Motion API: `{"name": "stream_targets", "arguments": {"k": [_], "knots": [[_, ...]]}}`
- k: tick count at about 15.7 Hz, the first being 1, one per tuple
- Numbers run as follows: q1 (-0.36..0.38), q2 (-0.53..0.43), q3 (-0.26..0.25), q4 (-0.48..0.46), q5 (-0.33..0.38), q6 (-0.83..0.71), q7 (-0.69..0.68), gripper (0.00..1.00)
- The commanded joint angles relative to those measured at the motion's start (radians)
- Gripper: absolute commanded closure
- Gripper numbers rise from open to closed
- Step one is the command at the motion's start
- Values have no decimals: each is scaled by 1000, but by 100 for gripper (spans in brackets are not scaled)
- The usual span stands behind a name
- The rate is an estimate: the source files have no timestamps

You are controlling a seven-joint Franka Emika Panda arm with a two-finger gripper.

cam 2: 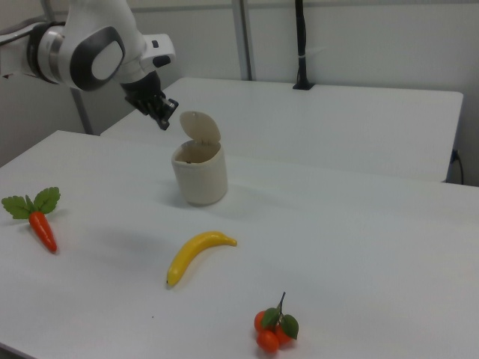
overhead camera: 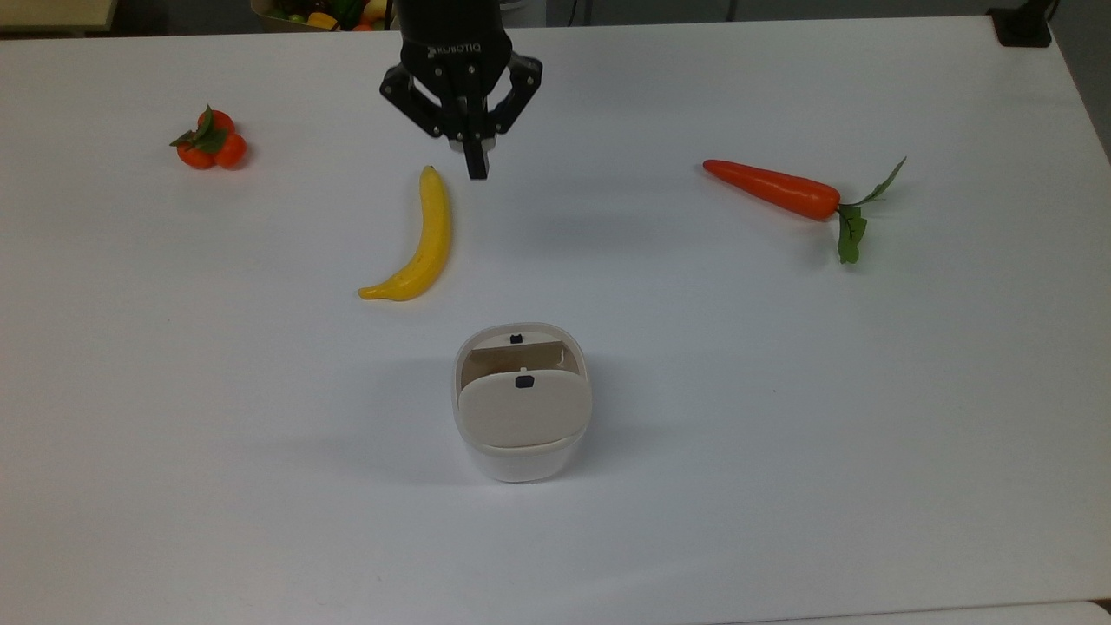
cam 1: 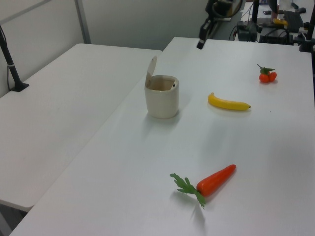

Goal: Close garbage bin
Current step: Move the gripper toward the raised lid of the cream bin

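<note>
Top view overhead looking down, left view and right view oblique from opposite sides, all sharing the table [overhead camera: 781, 434].

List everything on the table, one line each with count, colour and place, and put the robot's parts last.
garbage bin: one, white with a beige lid standing open, near the middle of the table in the top view
banana: one, yellow, up and to the top view's left of the bin
carrot: one, orange with green leaves, on the top view's right
oranges: one small cluster, orange with green leaves, on the top view's far left
table: one, white, under everything
gripper: one, black, fingers shut, above the table beside the banana's upper tip, apart from the bin
</note>
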Motion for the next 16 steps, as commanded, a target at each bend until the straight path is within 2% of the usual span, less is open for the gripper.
{"name": "stream_targets", "arguments": {"k": [1,6,9,16], "knots": [[1,47,-2,31,20,123,-11,100],[11,128,1,103,47,280,-3,100],[11,173,36,123,50,366,0,100],[9,282,59,162,49,605,25,100]]}}
